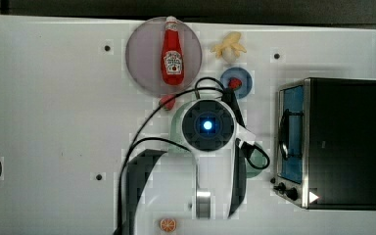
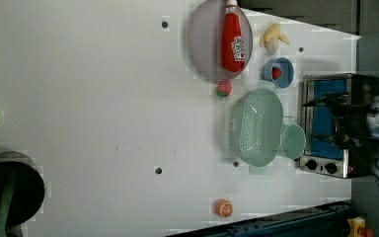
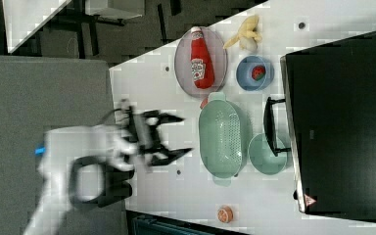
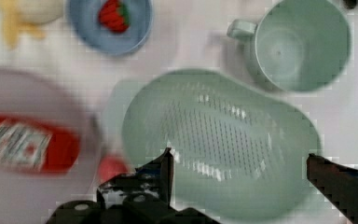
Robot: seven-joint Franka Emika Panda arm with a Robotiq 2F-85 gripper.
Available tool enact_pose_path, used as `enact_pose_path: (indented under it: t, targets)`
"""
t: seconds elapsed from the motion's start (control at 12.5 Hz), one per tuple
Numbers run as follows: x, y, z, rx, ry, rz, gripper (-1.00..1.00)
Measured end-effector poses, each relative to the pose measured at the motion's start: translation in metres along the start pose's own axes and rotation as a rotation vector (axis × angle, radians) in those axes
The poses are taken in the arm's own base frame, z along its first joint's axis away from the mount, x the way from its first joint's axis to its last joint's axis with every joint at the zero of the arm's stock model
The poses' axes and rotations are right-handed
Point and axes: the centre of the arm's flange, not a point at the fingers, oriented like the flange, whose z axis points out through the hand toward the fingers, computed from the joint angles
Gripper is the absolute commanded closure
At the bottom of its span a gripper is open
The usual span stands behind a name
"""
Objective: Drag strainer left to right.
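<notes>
Your arm reaches out over the white table [image 1: 54, 122], wrist pointing down, with the pincer [image 3: 176, 134] spread wide and gripping nothing. In the right view its two black fingers [image 3: 169, 118] splay apart in the air just to the right view's left of the strainer [image 3: 223, 139], clear of its rim. Through the wrist view you look straight down into the strainer's [image 4: 223, 140] perforated bowl, one fingertip over its near rim and the other out past its far end, so the strainer sits between and beneath the open fingers.

The strainer [image 2: 255, 127] lies flat on the table, open side up. Just beyond it from the pincer stands the teal mug [image 3: 268, 154], touching or nearly touching the strainer's rim, and past that the black toaster oven [image 3: 340, 117]. Off one end of the strainer you have the greyish-purple plate [image 3: 183, 61] carrying a ketchup bottle [image 3: 200, 61], a blue bowl [image 3: 248, 81] holding a strawberry [image 3: 258, 72], and a peeled banana [image 3: 247, 32] farther out. A small red piece [image 2: 223, 89] lies between plate and strainer. An orange slice [image 3: 224, 214] sits near the table's edge off the strainer's other end.

The tabletop is plain white with a few dark bolt holes [image 1: 107, 48]; around it the floor is dark grey.
</notes>
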Motion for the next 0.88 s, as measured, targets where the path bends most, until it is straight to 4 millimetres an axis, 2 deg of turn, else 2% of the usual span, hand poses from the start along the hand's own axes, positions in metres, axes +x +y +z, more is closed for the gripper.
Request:
enact_pose_path:
  t: [0.24,0.32,0.4,0.56,0.72,0.88]
  targets:
    - [-0.019,0.027,-0.145,0.149,0.051,-0.165,-1.00]
    - [-0.025,0.042,-0.180,0.171,0.078,-0.212,-1.00]
    - [-0.031,0.057,-0.204,0.155,0.083,-0.244,-1.00]
    - [-0.037,0.077,-0.225,0.070,0.050,-0.272,-1.00]
    - [-0.038,0.081,-0.222,0.017,-0.004,-0.283,-1.00]
    - [-0.027,0.081,-0.206,-0.065,-0.054,-0.282,-1.00]
